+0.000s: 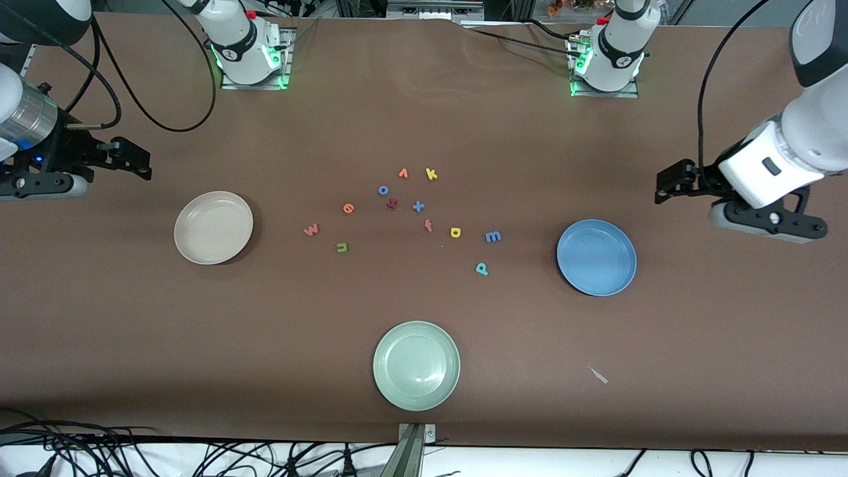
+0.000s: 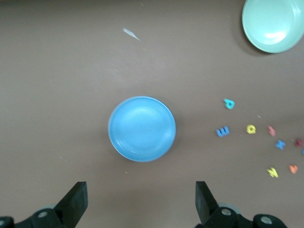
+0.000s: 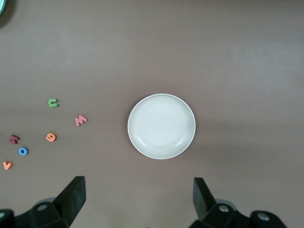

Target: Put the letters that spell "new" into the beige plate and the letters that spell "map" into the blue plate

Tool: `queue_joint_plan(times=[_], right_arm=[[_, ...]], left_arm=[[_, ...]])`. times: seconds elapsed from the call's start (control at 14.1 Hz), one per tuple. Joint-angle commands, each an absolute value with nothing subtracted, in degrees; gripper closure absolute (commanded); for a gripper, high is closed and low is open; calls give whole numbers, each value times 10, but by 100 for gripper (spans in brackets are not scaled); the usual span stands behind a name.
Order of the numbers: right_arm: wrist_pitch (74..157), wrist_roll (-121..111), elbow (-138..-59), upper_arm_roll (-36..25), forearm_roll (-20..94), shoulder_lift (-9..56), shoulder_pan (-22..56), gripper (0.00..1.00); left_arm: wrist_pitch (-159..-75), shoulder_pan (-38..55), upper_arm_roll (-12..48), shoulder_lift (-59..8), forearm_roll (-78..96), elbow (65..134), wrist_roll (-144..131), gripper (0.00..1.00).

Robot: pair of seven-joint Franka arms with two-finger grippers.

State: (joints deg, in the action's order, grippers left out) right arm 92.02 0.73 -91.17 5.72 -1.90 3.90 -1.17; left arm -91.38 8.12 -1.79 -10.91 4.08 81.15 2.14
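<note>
The beige plate point(image 1: 213, 227) point(image 3: 161, 126) lies empty toward the right arm's end of the table. The blue plate point(image 1: 596, 257) point(image 2: 142, 128) lies empty toward the left arm's end. Between them the letters are scattered on the table: salmon w point(image 1: 311, 230) point(image 3: 80, 120), green n point(image 1: 342, 248) point(image 3: 52, 102), orange e point(image 1: 348, 208) point(image 3: 51, 137), dark blue m point(image 1: 493, 236) point(image 2: 223, 131), yellow a point(image 1: 456, 232) point(image 2: 251, 128), teal p point(image 1: 481, 268) point(image 2: 229, 103). My left gripper point(image 1: 666, 182) point(image 2: 141, 199) hangs open beside the blue plate. My right gripper point(image 1: 136, 162) point(image 3: 138, 197) hangs open beside the beige plate.
A pale green plate point(image 1: 416, 365) point(image 2: 273, 23) sits near the table's front edge. Other letters lie among the task's own: blue o point(image 1: 383, 191), orange v point(image 1: 403, 173), yellow k point(image 1: 431, 174), blue x point(image 1: 418, 206), red f point(image 1: 428, 225), a dark red one point(image 1: 392, 204). A small white scrap point(image 1: 599, 375) lies nearby.
</note>
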Motion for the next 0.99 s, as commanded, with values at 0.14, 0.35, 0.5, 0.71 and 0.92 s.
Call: queue_joint_plan(times=[0.14,0.35,0.5,0.71,0.92], right_arm=[[927,1,-919,54,-20,31,-8,0],[927,1,-919,54,-21,31,-8,0],[927,1,-919,55,-23,28,-8,0],[927,3,-920,62,-26,27,-7,0],[926,4,-920,63,-27,26,-6,0]], left_arm=[[-977,18,66,-23,-33,931,29,0],[-972,23,65,-22,-33,931,29,0],[-970,18,66,-33,-33,913,32,0],[-963,18,68,-34,-34,911,30,0],[-963,19,70,-34,-34,911,30,0]])
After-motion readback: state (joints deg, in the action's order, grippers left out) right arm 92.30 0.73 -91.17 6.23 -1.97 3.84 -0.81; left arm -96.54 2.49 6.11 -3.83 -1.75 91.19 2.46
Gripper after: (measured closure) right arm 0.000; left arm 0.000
